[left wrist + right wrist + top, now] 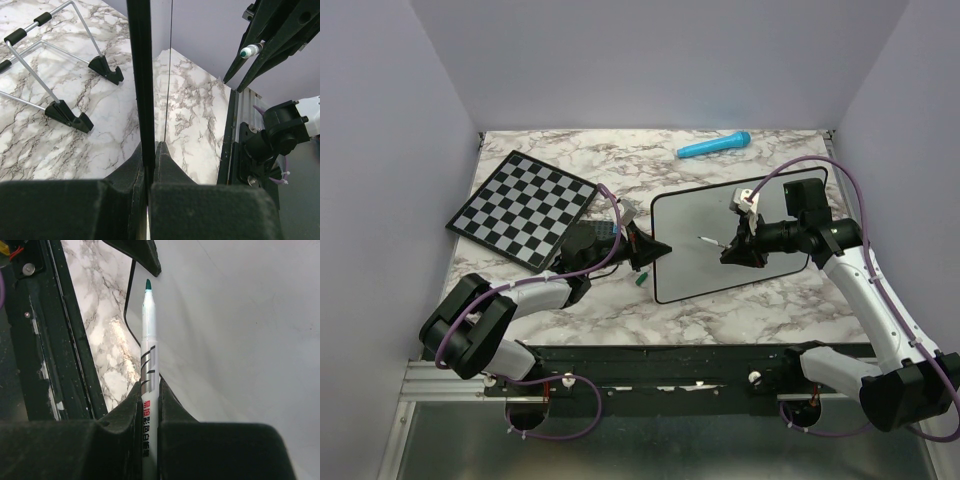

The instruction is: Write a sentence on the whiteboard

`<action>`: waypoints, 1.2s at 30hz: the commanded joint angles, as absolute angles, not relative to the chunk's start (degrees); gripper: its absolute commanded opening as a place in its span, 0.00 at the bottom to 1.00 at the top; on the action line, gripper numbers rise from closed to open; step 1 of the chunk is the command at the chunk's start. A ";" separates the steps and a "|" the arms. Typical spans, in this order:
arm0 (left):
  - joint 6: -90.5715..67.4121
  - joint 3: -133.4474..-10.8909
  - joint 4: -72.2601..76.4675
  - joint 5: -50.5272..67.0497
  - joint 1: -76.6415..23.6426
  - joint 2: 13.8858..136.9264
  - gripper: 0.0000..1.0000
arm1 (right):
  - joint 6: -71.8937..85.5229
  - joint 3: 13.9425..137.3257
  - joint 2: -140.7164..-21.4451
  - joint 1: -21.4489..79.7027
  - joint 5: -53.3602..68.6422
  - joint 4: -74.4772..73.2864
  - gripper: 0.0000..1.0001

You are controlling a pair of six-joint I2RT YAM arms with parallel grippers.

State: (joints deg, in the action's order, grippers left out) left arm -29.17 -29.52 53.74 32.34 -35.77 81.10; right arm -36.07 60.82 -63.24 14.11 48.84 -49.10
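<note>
With my right tool (148, 390) clamped on the marker (149, 330) and my left tool (149, 150) pinching the edge of the whiteboard (140, 75), pressing the tip ahead too hard could twist the board loose.

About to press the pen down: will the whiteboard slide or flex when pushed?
Probably stiff: the whiteboard looks like a flat framed panel, so little flex. It could tilt, being held up off the glossy marble table, but the left gripper is shut on its left edge, which should hold it. It looks thin and light, so press gently with the marker in the right gripper.
</note>
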 commanded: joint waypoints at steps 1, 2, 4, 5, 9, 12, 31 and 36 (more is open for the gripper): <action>-23.64 -28.57 51.59 27.86 -35.77 80.86 0.00 | -37.27 62.75 -62.84 13.45 47.46 -50.01 0.00; -23.64 -28.56 51.59 27.69 -35.77 80.95 0.00 | -37.27 62.75 -62.84 13.45 47.46 -50.01 0.00; -23.73 -28.48 51.77 27.69 -35.77 80.86 0.00 | -37.35 62.84 -62.93 13.36 47.63 -50.18 0.01; -23.82 -28.48 51.77 27.69 -35.77 80.95 0.00 | -37.35 63.02 -62.93 13.36 47.64 -50.10 0.00; -23.73 -28.48 51.68 27.60 -35.77 80.77 0.00 | -37.35 63.02 -62.84 13.10 47.81 -50.10 0.00; -23.82 -28.48 51.59 27.42 -35.77 80.60 0.00 | -37.35 63.02 -62.84 13.01 47.81 -50.18 0.01; -24.52 -28.21 51.68 26.54 -36.21 80.51 0.00 | -37.09 64.51 -65.30 13.01 51.15 -50.10 0.01; -24.43 -28.04 51.85 26.46 -36.21 80.51 0.00 | -37.00 64.16 -65.22 13.01 51.50 -49.83 0.00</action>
State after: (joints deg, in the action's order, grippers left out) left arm -29.23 -29.19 53.82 31.16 -36.38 81.08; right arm -36.12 62.96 -65.06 13.37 49.41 -49.45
